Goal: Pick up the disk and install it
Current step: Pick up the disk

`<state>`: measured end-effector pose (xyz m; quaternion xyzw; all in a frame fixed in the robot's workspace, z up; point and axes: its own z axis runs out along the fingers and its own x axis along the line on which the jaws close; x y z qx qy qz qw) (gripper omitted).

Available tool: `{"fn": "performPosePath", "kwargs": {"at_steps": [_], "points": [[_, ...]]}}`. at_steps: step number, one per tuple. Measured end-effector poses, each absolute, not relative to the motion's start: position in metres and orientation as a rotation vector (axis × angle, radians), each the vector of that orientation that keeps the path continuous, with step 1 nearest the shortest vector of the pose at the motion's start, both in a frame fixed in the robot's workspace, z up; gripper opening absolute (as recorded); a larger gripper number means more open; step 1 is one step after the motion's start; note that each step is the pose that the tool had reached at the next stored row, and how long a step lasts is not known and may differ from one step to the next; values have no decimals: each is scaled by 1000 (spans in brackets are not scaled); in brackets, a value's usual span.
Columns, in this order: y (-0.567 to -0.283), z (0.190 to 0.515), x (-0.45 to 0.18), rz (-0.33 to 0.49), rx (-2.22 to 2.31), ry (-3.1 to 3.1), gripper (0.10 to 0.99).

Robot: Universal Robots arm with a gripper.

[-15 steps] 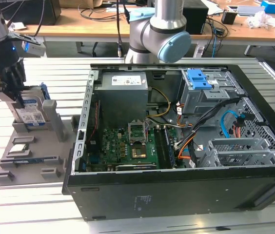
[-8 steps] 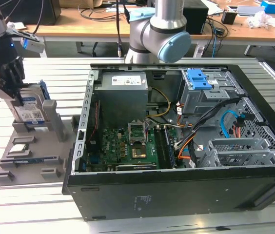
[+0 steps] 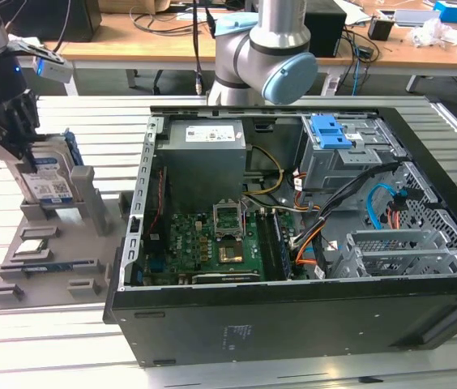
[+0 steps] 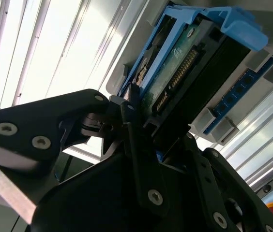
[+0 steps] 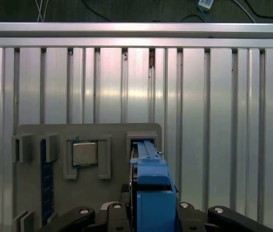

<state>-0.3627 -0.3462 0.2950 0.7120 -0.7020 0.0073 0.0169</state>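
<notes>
Exterior view, starting from its left: the gripper (image 3: 19,154) sits on top of the disk (image 3: 50,182), which stands on edge in a slot of the grey holder (image 3: 83,194) on the table (image 3: 50,348). In the second wrist view the fingers (image 4: 134,145) are closed in against both sides of the disk's blue frame, so I'd call that a proper grab. Can't tell if it's lifted clear of the slot. The first wrist view has a small square chip (image 5: 84,153) lying flat in the same holder, just beside the disk.

Moving right, the open computer case (image 3: 293,332) has a blue bracket (image 3: 331,130) up in its drive cage. So progress-wise it's grabbed but not installed, and the carry and fitting are all left.

Writing: the disk has a white-and-blue label with barcodes and the power supply (image 3: 204,138) has a white sticker. Both are too small to read.
</notes>
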Motion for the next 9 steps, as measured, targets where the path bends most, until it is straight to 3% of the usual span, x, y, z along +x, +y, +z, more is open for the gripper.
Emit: {"fn": "performPosePath", "kwargs": {"at_steps": [9], "points": [[-346,302,-363,22,2213,-2182,361]]}}
